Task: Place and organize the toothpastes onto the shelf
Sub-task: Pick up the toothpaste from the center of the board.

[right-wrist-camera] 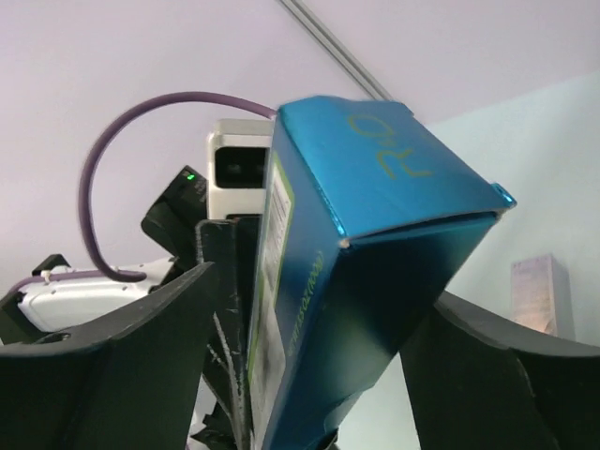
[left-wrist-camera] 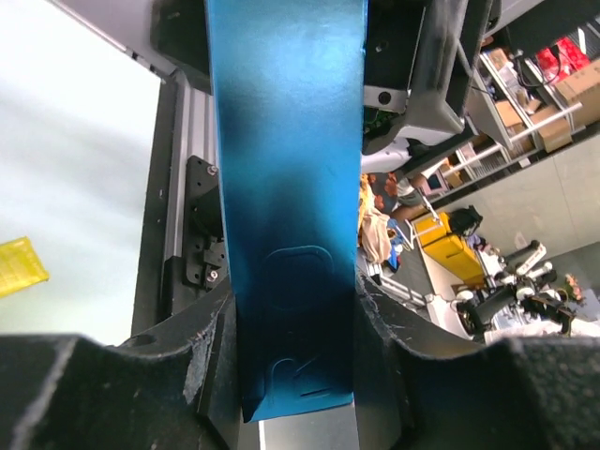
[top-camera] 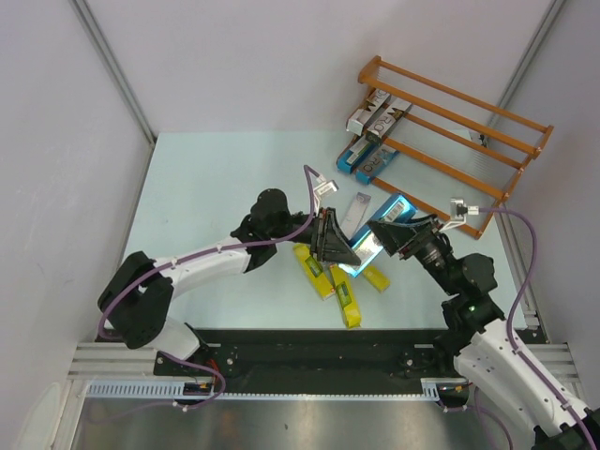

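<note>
While left pincer [left-wrist-camera: 292, 375] clamps blue toothpaste [left-wrist-camera: 286, 141], right pincer [right-wrist-camera: 323, 300] straddles it.

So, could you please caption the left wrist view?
Left gripper clamped on a blue toothpaste carton, yellow carton beyond.

Overhead view; two wrist close-ups, same blue carton [left-wrist-camera: 286, 187]

The left pincer [top-camera: 339, 248] and right pincer [top-camera: 394, 234] met at a blue carton [top-camera: 401, 205] mid-tabletop, hemmed by yellow cartons [top-camera: 349, 302] and a silver carton [top-camera: 359, 208]. The tabletop [top-camera: 206, 187] lay open leftward. The shelf [top-camera: 469, 98] had free rails right of its cartons [top-camera: 375, 117].
</note>
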### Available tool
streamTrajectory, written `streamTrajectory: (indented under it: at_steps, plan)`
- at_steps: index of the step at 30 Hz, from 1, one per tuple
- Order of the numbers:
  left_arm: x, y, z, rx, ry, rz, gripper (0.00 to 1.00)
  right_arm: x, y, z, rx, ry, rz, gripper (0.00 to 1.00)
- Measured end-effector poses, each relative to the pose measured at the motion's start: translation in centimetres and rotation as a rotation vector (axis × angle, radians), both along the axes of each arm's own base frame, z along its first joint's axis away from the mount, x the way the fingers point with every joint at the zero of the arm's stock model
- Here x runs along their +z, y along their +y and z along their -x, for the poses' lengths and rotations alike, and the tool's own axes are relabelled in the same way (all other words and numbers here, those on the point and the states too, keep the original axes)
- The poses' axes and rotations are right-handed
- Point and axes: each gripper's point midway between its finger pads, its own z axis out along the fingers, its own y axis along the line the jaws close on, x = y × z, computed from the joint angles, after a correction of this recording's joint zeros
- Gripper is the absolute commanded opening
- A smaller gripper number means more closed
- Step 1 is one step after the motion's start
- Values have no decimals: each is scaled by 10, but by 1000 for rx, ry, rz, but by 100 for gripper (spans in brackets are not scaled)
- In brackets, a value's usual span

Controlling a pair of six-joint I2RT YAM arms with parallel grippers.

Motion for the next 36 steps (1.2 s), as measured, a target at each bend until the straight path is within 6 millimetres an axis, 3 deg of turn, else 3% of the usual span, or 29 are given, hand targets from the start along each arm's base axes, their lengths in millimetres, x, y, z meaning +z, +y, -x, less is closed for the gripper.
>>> streamTrajectory:
  at_steps: [4, 8, 14, 21, 31, 36]
  plan:
    - [5, 0, 1, -16, -25, 24, 58, 9, -3, 7, 3, -39, -16, 57]
    - [9, -2, -1, -6, -36, 31, 79, 16, -5, 11, 7, -71, -27, 44]
    - [11, -6, -12, 47, -61, 13, 94, 16, -4, 13, 15, -76, -26, 38]
    - [18, -3, -32, 184, -130, -44, 100, 22, -11, 22, 1, -97, -40, 38]
    - [58, 25, -71, 369, -213, 3, 100, 42, -47, 43, -121, -160, -113, 36]
    - [65, 23, -68, 355, -215, 42, 100, 44, -68, 48, -210, -157, -154, 31]
